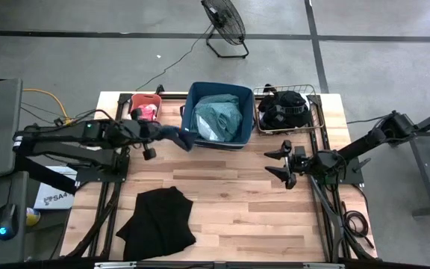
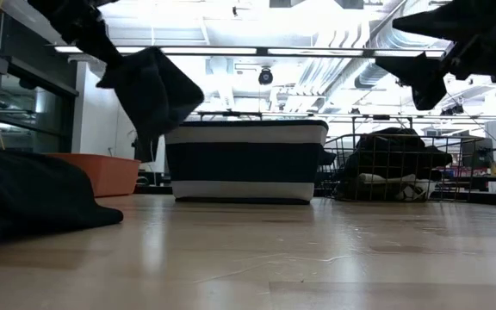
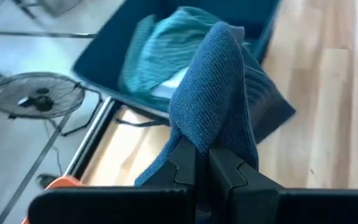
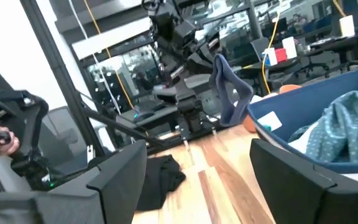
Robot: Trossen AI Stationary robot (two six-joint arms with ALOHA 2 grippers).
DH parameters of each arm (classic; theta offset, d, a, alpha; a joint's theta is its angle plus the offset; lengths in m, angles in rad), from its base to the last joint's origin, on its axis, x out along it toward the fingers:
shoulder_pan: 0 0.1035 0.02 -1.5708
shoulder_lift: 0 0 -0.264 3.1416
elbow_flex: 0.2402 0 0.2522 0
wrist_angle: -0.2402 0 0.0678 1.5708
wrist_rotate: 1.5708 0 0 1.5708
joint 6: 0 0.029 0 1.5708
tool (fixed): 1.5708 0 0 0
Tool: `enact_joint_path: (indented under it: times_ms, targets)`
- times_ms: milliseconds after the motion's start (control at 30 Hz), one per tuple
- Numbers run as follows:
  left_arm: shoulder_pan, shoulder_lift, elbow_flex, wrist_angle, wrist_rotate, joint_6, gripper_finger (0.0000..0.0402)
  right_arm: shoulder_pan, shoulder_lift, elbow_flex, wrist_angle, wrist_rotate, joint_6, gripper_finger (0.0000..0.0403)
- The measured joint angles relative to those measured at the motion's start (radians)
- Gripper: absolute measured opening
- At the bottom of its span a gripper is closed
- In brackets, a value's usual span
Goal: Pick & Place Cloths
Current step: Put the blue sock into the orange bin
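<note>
A blue cloth (image 1: 176,137) hangs in the air just left of the navy bin (image 1: 216,112), with my left gripper (image 1: 157,133) shut on it. The low view shows this cloth (image 2: 149,90) dangling well above the table. A teal-grey shirt (image 1: 219,118) lies inside the navy bin. A black cloth (image 1: 157,223) is spread on the tabletop near the front left. My right gripper (image 1: 278,164) stands open at the right, above the table, with nothing between its fingers (image 4: 120,180). My left gripper pinches a bunched fold of the blue cloth (image 3: 199,140) between its two fingers. The fingers come from the table's left, slanting downward toward the navy bin. The cloth droops slack past the fingertips, lifted clear of the table.
An orange bin (image 1: 146,107) with pink and red pieces stands at the far left. A wire basket (image 1: 304,123) holding a black cloth (image 1: 284,110) stands right of the navy bin. Bare wood lies in the table's middle (image 1: 237,194). A fan (image 1: 226,26) stands on the floor beyond.
</note>
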Motion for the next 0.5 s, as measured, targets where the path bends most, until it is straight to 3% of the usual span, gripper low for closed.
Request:
enact_joint_path:
  times_ms: [200, 500]
  targets:
    - [0.098, -0.084, 0.000, -0.008, -0.010, 0.015, 0.0005, 0.000, -0.083, -0.013, -0.037, 0.007, -0.022, 0.0279]
    - [0.285, -0.105, 0.000, -0.019, -0.131, 0.022, 0.0005, 0.000, -0.140, -0.013, -0.119, 0.012, -0.043, 0.0279]
